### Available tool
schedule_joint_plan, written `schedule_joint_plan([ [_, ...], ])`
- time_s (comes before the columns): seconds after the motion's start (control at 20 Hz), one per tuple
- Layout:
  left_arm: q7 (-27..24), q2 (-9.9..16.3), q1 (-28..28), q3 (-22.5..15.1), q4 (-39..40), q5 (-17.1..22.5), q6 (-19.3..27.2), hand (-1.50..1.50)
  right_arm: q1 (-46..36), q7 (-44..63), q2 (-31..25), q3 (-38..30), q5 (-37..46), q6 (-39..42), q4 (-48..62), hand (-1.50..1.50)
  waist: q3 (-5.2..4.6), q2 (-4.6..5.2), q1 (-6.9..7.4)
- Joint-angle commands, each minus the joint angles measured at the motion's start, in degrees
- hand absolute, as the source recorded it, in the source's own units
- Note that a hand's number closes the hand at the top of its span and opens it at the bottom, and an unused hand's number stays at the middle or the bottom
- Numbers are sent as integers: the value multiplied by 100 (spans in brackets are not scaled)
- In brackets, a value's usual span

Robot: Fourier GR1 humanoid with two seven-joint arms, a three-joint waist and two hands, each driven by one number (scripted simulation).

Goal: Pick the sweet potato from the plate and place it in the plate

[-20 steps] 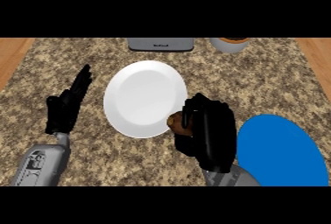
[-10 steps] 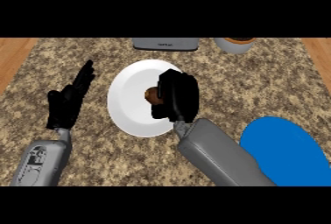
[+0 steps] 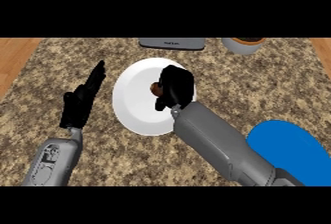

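A brown sweet potato point(image 3: 156, 88) shows only as a small patch at the left side of my right hand point(image 3: 176, 86), whose fingers are curled round it. That hand hovers over the middle of the white plate point(image 3: 138, 111). A blue plate point(image 3: 291, 151) lies at the lower right, partly behind my right forearm. My left hand point(image 3: 82, 98) stands open to the left of the white plate, fingers pointing up and away.
A grey appliance point(image 3: 172, 43) sits at the counter's far edge, with a grey cup point(image 3: 244, 45) to its right. Wooden floor shows past the speckled counter point(image 3: 271, 92) on both sides.
My right hand has carried the sweet potato from beside the blue plate leftwards and away, over the white plate. The left hand has barely shifted.
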Motion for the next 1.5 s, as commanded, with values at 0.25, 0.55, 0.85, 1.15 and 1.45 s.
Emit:
schedule_joint_plan([
  [0.25, -36, 12, -106, 22, 127, 29, -118, 0, -103, -438, 7, 437, -1605, -957, 673, -150, 3, 32, 194],
  [0.55, -258, 14, -10, 92, 225, 69, -132, 0, 90, -1500, 7, 128, -2205, -2333, 189, -150, 9, 30, 142],
  [0.85, -155, 27, 50, 120, 137, 17, -61, 0, 221, -1921, 6, -255, -2661, -3520, -7, -150, 8, -52, -131],
  [1.15, -135, 185, 414, 369, -81, 69, -2, 0, 1211, -2620, -45, -751, -2533, -3808, -637, -150, 3, -132, -469],
  [1.45, 206, 176, 550, 338, -558, 73, -34, 0, 2686, -2804, -1156, -859, -2661, -3012, -2537, -150, 3, -148, -512],
])
